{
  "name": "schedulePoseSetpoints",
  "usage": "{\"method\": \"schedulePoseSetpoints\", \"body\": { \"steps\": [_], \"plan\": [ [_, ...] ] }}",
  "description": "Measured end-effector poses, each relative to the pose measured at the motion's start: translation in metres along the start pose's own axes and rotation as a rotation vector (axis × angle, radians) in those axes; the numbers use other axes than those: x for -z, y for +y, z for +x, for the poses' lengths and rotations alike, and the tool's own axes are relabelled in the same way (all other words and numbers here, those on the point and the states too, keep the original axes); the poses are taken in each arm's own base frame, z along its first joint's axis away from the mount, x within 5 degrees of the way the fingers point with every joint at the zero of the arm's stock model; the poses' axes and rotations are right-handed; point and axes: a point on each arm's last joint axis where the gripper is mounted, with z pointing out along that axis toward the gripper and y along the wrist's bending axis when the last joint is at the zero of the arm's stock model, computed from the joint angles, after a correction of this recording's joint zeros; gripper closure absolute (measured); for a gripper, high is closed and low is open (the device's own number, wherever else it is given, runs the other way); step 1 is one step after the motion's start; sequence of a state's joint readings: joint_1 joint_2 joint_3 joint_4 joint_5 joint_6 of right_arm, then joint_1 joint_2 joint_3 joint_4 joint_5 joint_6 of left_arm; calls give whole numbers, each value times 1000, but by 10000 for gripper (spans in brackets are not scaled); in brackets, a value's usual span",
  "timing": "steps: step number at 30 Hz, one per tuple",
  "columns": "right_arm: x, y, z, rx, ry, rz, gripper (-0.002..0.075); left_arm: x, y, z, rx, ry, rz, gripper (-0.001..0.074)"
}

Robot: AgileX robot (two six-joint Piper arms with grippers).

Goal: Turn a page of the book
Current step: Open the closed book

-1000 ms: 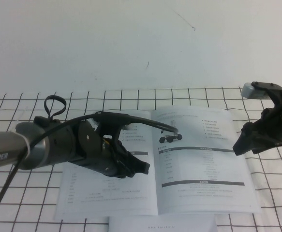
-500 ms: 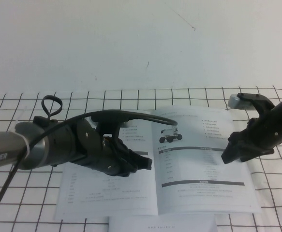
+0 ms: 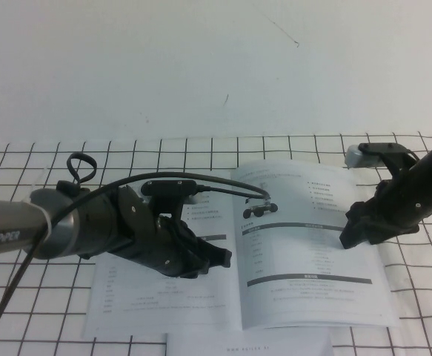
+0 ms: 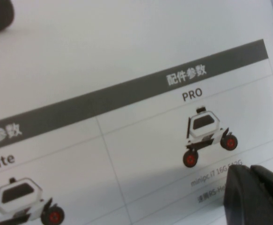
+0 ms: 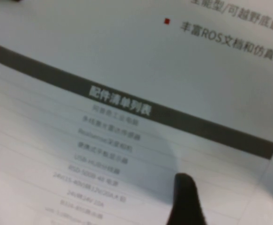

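The book (image 3: 275,252) is laid open on the gridded desk (image 3: 38,163). The left claw (image 3: 219,258) is parked low over its left leaf, closed and empty. The right claw (image 3: 347,237) is held wide open, empty, on the right page (image 3: 316,259).

Bright, even; wrist views (perhaps) soft.

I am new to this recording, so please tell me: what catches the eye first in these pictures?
First comes the open book, lying flat on the checkered cloth in the middle of the table. The left gripper reaches over the book's left half, and the right gripper presses on the right-hand page near its outer edge. Below the book a plain white booklet peeks out.
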State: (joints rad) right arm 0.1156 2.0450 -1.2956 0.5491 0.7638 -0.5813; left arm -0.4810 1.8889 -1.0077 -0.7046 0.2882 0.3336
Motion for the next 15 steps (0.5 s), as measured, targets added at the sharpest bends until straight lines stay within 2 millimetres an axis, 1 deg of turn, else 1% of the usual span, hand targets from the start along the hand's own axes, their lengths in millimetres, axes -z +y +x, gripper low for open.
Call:
{"method": "schedulePoseSetpoints", "body": {
  "steps": [7,15],
  "plan": [
    [-1,0,1,-23,13,0,270,0,0,0,0,0,1,738],
    [-8,7,-3,-70,-30,-150,270,0,0,0,-10,0,1,738]
  ]
}}
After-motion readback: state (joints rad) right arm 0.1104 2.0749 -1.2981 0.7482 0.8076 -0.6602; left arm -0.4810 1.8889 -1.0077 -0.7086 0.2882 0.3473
